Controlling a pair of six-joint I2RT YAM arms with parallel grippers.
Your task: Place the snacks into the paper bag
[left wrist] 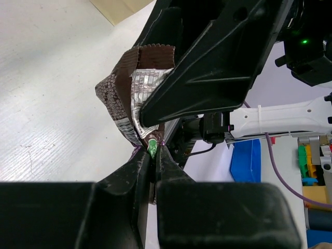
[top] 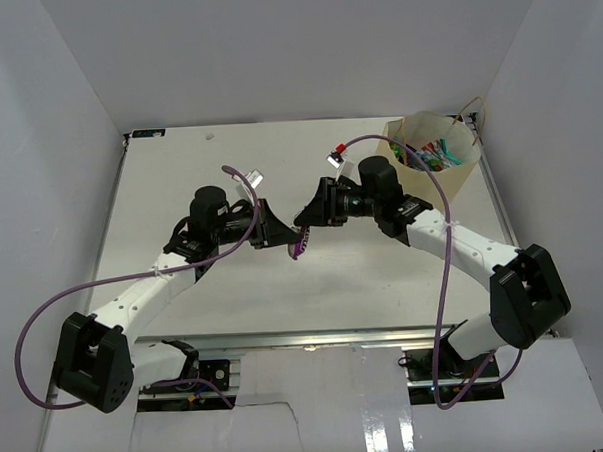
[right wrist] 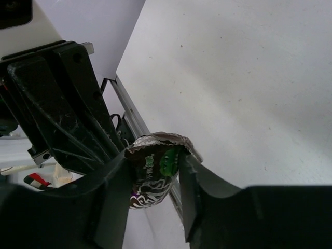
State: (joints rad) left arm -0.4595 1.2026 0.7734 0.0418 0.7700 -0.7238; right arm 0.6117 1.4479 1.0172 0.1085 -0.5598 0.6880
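A dark purple-brown snack packet (top: 300,242) with silver print and a green spot hangs above the middle of the table between my two grippers. My left gripper (left wrist: 154,150) is shut on the packet's (left wrist: 129,98) lower edge. My right gripper (right wrist: 154,158) comes from the other side, its two fingers pressed on the packet (right wrist: 153,176), which bows between them. In the top view the left gripper (top: 280,235) and right gripper (top: 311,224) nearly touch. The tan paper bag (top: 458,184) stands open at the far right with several colourful snacks (top: 434,156) inside.
The right arm's black finger (left wrist: 207,67) fills much of the left wrist view. Purple cables (top: 45,317) loop beside both arms. A metal rail (right wrist: 129,111) runs along the table's edge. A blue bin (left wrist: 246,161) sits beyond the table.
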